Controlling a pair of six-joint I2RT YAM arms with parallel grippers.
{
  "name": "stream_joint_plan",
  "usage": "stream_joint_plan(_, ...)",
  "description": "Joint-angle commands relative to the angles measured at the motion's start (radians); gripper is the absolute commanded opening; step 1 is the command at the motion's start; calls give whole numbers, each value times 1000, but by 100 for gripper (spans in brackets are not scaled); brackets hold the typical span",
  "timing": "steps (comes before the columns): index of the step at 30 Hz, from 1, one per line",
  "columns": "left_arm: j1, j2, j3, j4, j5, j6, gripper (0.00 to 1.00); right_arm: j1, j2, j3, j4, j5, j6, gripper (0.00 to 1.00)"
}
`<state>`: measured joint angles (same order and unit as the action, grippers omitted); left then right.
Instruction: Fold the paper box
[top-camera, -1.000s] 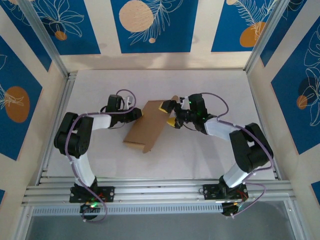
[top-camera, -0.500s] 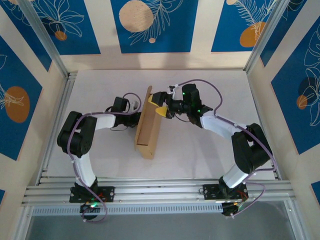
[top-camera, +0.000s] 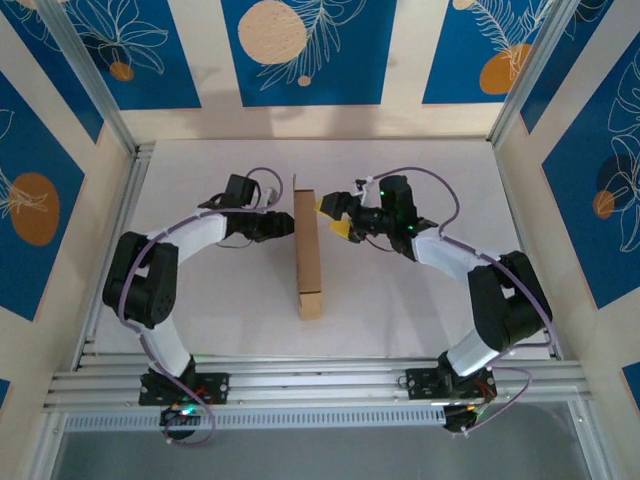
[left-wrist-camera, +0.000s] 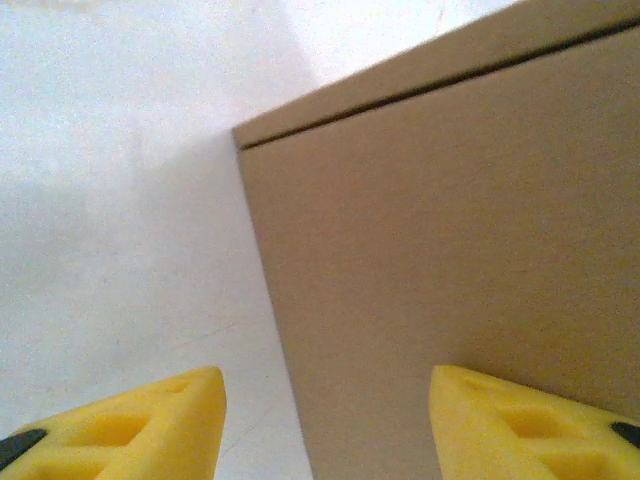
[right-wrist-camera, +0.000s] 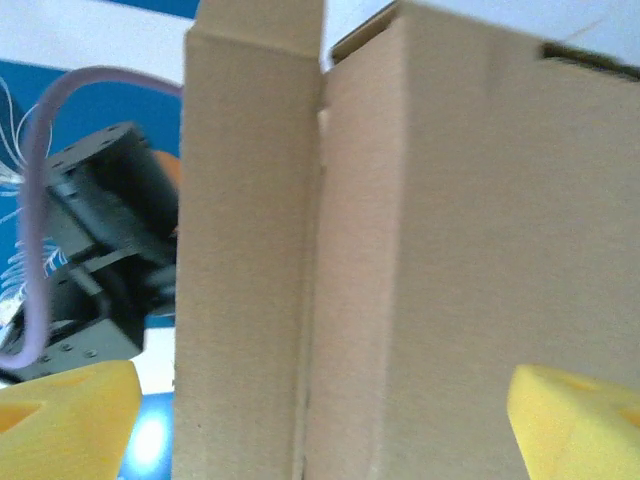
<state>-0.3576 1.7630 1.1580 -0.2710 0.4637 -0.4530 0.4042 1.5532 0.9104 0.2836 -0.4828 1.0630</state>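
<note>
Top external view: the box (top-camera: 308, 250) is seen standing up on one thin edge in the middle of the white table (top-camera: 420, 300), like a shut book set on its side. One end is pointed at the arm bases and the other end at the back wall. The left gripper (top-camera: 286, 225) is seen just beside the box's left face, near the far end. The right gripper (top-camera: 335, 217) is seen just beside the right face, across from it, so the box is found between the two. In the left wrist view, two yellow fingers (left-wrist-camera: 130, 425) are seen far apart at the bottom, one over the table and one in front of the brown face. These jaws are parted and nothing is gripped by them. In the right wrist view, the yellow fingers (right-wrist-camera: 70, 420) are spread very wide, with the brown face seen between them and a straight fold line running up it. Nothing is held here either. The left arm (right-wrist-camera: 100, 250) can be seen behind the box. Whether any finger is touching the box cannot be told.
</note>
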Motion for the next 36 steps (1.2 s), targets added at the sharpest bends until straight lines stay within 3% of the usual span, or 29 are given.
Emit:
stream_joint_plan(1, -9, -51, 40, -109, -68, 62, 55, -43, -82, -11, -73, -3, -59, 80)
stream_joint_plan(6, -9, -116, 75, -203, -136, 107, 55, -40, -128, 3, -333, 113, -247, 15)
stream_joint_plan(8, -9, -127, 101, -259, -139, 130, 56, -11, -123, -6, -392, 141, -301, 0)
stream_joint_plan(16, -41, -29, 189, -328, -62, 178, 56, 141, -107, -70, -399, 135, -374, 0)
stream_joint_plan(21, -112, 81, 375, -440, -70, 255, 56, 237, -88, -57, -382, 143, -384, 0)
stream_joint_plan(26, -120, 126, 464, -493, -104, 293, 56, 274, -81, -35, -376, 155, -382, 0)
stream_joint_plan(33, -125, 229, 574, -537, -42, 330, 56, 284, -68, -22, -336, 199, -332, 0)
stream_joint_plan(36, -122, 255, 615, -551, -67, 340, 56, 290, -48, -3, -328, 210, -307, 2)
